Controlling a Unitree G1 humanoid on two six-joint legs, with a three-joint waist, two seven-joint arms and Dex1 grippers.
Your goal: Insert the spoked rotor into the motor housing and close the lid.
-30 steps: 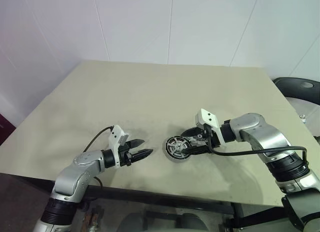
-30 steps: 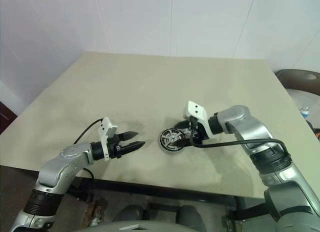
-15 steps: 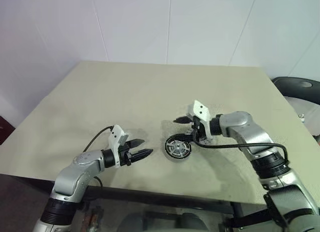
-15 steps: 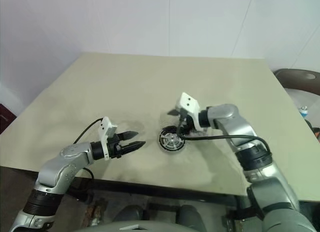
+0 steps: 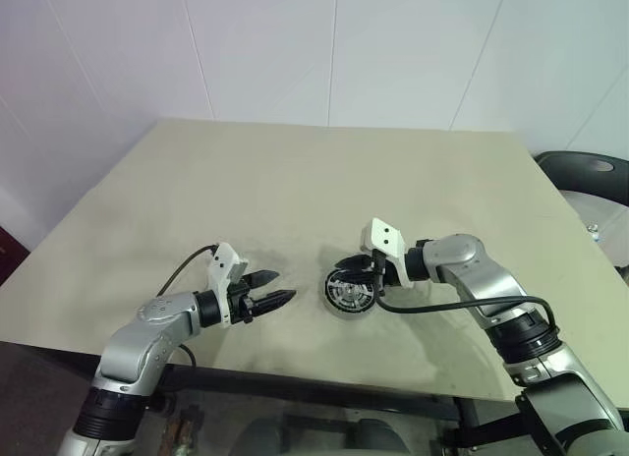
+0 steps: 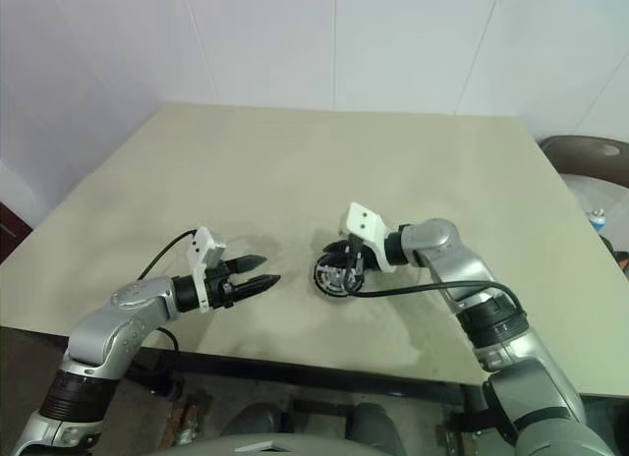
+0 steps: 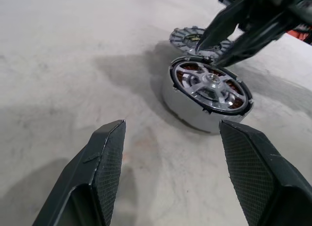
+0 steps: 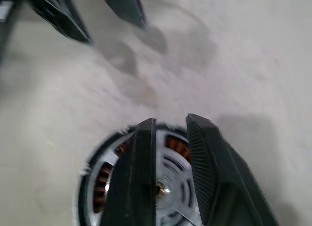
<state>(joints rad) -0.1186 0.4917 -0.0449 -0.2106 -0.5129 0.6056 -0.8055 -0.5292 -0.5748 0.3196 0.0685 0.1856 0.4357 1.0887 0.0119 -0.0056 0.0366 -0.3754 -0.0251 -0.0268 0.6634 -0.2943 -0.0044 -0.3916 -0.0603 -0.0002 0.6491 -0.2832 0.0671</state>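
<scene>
Silver-grey motor housing (image 7: 207,97) stands on the counter (image 5: 295,191) with the spoked rotor (image 7: 210,84) already seated inside. Just right of the housing lies the lid (image 7: 192,38), not yet fitted. Right pincer (image 8: 168,138), nearly pressed together, hovers over the rotor; left pincer (image 7: 170,153), spread, waits near the housing.

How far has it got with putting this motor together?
Done: the spoked rotor sits inside the motor housing. In hand: the right gripper, fingers together, is over the rotor's rim; the left gripper hangs open nearby. Left: the lid lies on the table to the right of the housing, not yet on.
</scene>
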